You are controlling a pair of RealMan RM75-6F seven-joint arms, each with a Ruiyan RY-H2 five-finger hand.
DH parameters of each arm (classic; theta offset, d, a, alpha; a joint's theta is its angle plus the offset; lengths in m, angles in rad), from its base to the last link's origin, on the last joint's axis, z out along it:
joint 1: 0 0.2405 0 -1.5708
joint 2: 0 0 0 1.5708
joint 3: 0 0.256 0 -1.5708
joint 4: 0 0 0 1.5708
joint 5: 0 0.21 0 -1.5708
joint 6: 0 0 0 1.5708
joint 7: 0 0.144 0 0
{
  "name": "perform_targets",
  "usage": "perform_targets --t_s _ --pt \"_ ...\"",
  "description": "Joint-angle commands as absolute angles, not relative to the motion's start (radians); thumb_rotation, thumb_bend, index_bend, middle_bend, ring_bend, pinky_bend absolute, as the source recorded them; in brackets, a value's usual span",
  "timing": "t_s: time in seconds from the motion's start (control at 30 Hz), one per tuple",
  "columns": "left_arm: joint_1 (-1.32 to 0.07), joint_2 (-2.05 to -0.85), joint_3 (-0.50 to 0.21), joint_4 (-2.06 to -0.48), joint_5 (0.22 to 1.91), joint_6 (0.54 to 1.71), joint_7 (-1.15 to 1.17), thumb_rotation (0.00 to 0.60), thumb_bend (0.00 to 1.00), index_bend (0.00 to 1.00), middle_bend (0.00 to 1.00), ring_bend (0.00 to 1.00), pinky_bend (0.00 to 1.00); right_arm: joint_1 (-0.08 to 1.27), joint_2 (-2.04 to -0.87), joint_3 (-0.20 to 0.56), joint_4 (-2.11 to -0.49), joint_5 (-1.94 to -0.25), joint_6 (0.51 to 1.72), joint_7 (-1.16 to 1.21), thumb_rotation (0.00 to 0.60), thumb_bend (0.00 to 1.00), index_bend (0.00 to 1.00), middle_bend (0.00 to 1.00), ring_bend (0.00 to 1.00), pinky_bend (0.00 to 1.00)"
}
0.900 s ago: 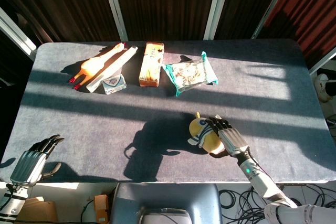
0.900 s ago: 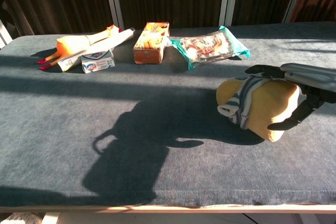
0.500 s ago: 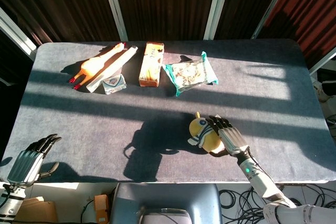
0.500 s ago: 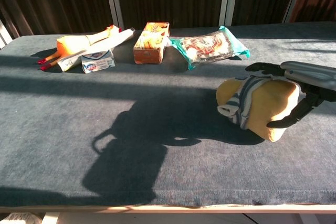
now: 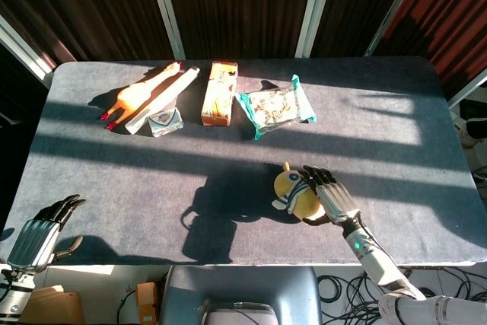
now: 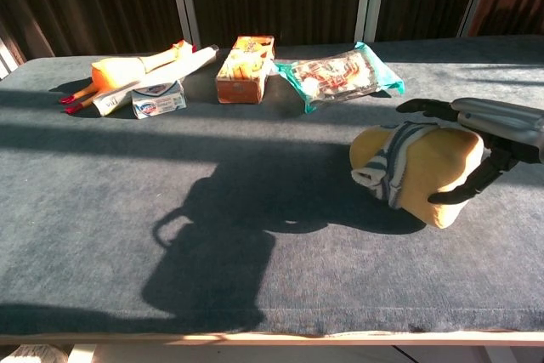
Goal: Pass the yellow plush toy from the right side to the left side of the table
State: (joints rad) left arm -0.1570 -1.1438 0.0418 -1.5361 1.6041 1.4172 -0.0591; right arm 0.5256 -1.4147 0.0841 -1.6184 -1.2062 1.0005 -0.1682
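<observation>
While wrapped around the yellow plush toy (image 6: pixel 425 172), lying right of centre on the tabletop (image 5: pixel 114 173): right robot hand (image 5: pixel 329 194), grasp under way. Left robot hand (image 5: pixel 38 237) spread, holding nothing. Next, probably: lift, carry leftward.

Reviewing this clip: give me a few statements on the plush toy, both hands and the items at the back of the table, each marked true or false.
1. The right robot hand grips the yellow plush toy. True.
2. The plush toy lies on the left half of the table. False: it lies on the right half, near the front.
3. The left robot hand rests on the rubber chicken. False: it hangs off the front left corner with its fingers apart and holds nothing.
4. The orange box lies between the rubber chicken and the teal-edged packet. True.
5. The plush toy wears a striped band. True.
</observation>
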Motion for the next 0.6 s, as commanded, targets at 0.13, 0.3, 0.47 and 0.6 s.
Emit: perform_targets --t_s 0.13,0.3,0.47,0.6 --pt "-0.157 -1.143 0.043 -1.537 1.607 1.417 -0.058 0.6 0.32 0.2 0.14 0.19 0.3 0.52 -1.462 0.095 -1.576 -1.185 1.037 -0.217 0.6 0.13 0.46 0.4 0.48 0.82" --pt "-0.158 -1.141 0.041 -1.533 1.605 1.417 -0.075 0.6 0.32 0.2 0.14 0.19 0.3 0.523 -1.57 0.128 -1.464 -1.168 1.093 -0.259 0.6 0.25 0.76 0.55 0.65 0.96" --pt "-0.16 -1.141 0.041 -1.531 1.608 1.417 -0.079 0.6 0.32 0.2 0.14 0.19 0.3 0.546 -1.61 0.176 -1.454 -1.222 1.121 -0.186 0.6 0.25 0.8 0.55 0.65 0.97" --pt "-0.161 -1.141 0.041 -1.53 1.609 1.415 -0.079 0.6 0.32 0.2 0.14 0.19 0.3 0.576 -1.634 0.229 -1.503 -1.261 1.133 -0.104 0.6 0.25 0.8 0.55 0.65 0.97"
